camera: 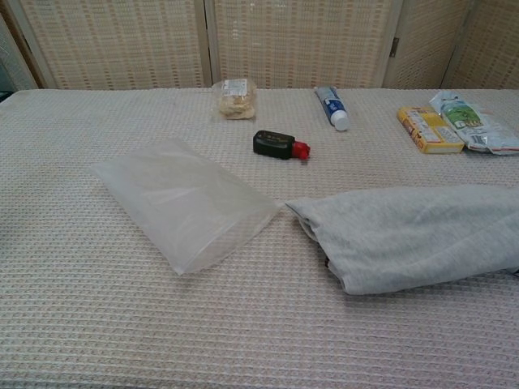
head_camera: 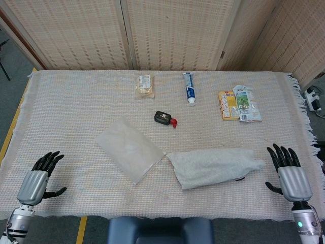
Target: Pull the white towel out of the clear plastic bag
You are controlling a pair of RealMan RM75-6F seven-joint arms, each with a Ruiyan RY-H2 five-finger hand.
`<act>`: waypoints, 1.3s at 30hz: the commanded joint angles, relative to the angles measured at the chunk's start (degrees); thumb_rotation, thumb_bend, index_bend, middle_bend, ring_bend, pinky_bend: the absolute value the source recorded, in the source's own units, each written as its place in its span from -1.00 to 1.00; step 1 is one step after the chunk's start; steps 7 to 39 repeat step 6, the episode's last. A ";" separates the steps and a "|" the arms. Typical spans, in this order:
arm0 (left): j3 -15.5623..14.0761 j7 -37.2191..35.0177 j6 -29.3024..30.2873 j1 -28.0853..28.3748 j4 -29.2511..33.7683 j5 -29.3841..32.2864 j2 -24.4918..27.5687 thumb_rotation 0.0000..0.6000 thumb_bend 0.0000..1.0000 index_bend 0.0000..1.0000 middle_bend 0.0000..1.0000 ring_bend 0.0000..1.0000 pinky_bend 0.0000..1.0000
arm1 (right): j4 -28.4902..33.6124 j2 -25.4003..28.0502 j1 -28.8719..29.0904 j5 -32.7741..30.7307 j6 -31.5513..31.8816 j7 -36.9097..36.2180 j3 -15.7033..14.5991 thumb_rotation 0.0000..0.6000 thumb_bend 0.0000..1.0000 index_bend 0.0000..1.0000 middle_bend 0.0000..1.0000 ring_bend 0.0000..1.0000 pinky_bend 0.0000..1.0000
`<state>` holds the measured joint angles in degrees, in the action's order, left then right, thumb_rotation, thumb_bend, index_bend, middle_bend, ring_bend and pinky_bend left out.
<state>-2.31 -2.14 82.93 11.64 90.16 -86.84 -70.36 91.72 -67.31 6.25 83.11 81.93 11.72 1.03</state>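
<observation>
White towel (head_camera: 213, 166) lies beside the clear plastic bag (head_camera: 130, 154) (fully out).

Far side: snack pkt (head_camera: 144, 85), toothpaste (head_camera: 189, 87), black bottle (head_camera: 165, 118), yellow box (head_camera: 227, 104).

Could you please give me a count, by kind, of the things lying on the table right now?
Towel: 1
Plastic bag: 1
Toothpaste tube: 1
Snack packets: 3
Small black item with a red tip: 1
Total: 7
</observation>
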 commanded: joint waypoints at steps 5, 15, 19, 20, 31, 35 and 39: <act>0.41 -0.31 1.29 -0.91 -0.92 -1.18 0.94 1.00 -0.69 -0.66 -0.74 -0.94 -0.71 | 0.83 1.00 -0.34 0.51 -0.15 -0.37 -0.21 1.00 -0.88 -1.00 -1.00 -1.00 -1.00; 0.51 -0.41 1.17 -0.97 -1.03 -1.09 0.92 1.00 -0.69 -0.66 -0.74 -0.94 -0.71 | 0.91 0.93 -0.31 0.48 -0.34 -0.02 -0.24 1.00 -0.88 -1.00 -1.00 -1.00 -1.00; 0.51 -0.41 1.17 -0.97 -1.03 -1.09 0.92 1.00 -0.69 -0.66 -0.74 -0.94 -0.71 | 0.91 0.93 -0.31 0.48 -0.34 -0.02 -0.24 1.00 -0.88 -1.00 -1.00 -1.00 -1.00; 0.51 -0.41 1.17 -0.97 -1.03 -1.09 0.92 1.00 -0.69 -0.66 -0.74 -0.94 -0.71 | 0.91 0.93 -0.31 0.48 -0.34 -0.02 -0.24 1.00 -0.88 -1.00 -1.00 -1.00 -1.00; 0.51 -0.41 1.17 -0.97 -1.03 -1.09 0.92 1.00 -0.69 -0.66 -0.74 -0.94 -0.71 | 0.91 0.93 -0.31 0.48 -0.34 -0.02 -0.24 1.00 -0.88 -1.00 -1.00 -1.00 -1.00; 0.51 -0.41 1.17 -0.97 -1.03 -1.09 0.92 1.00 -0.69 -0.66 -0.74 -0.94 -0.71 | 0.91 0.93 -0.31 0.48 -0.34 -0.02 -0.24 1.00 -0.88 -1.00 -1.00 -1.00 -1.00; 0.51 -0.41 1.17 -0.97 -1.03 -1.09 0.92 1.00 -0.69 -0.66 -0.74 -0.94 -0.71 | 0.91 0.93 -0.31 0.48 -0.34 -0.02 -0.24 1.00 -0.88 -1.00 -1.00 -1.00 -1.00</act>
